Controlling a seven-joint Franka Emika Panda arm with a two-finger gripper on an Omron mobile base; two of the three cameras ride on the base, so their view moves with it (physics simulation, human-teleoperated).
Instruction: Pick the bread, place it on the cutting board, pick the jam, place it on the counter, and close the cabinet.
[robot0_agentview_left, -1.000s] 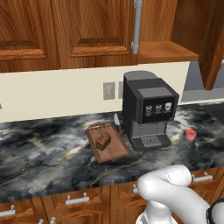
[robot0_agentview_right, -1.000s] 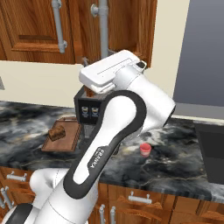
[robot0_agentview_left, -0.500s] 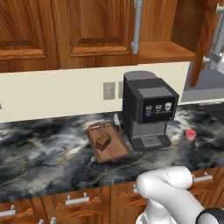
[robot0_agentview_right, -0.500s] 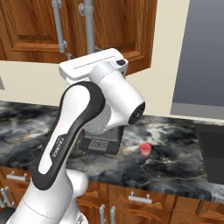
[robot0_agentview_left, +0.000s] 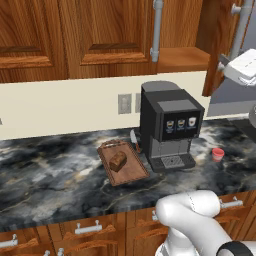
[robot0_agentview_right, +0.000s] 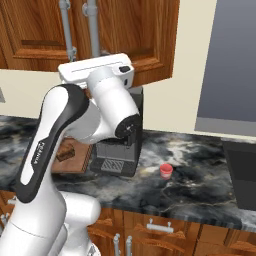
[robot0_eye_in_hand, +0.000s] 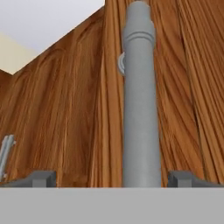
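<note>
The bread (robot0_agentview_left: 118, 160) lies on the cutting board (robot0_agentview_left: 127, 170) left of the coffee machine, and both show again past my arm as bread (robot0_agentview_right: 65, 153) and cutting board (robot0_agentview_right: 75, 161). The jam (robot0_agentview_left: 218, 154) stands on the dark marble counter (robot0_agentview_left: 50, 175) right of the machine; it is also the red jam (robot0_agentview_right: 166, 171). The cabinet door (robot0_agentview_left: 216, 45) stands partly open. My gripper (robot0_eye_in_hand: 113, 178) is open, its fingertips (robot0_eye_in_hand: 43, 178) either side of the door's grey tube handle (robot0_eye_in_hand: 140, 109). My hand's white body (robot0_agentview_left: 243, 67) is high beside that door.
A black coffee machine (robot0_agentview_left: 170, 127) stands against the wall between board and jam. A closed cabinet door with its own tube handle (robot0_agentview_left: 156, 30) is left of the open one. A dark appliance front (robot0_agentview_right: 235, 65) rises at the right. Drawers with short silver handles (robot0_agentview_left: 87, 229) run below the counter.
My arm has swung left with the cabinet door. The open door's handle has shifted toward its neighbour, so the door has swung partway shut. Bread, board and jam stayed put.
</note>
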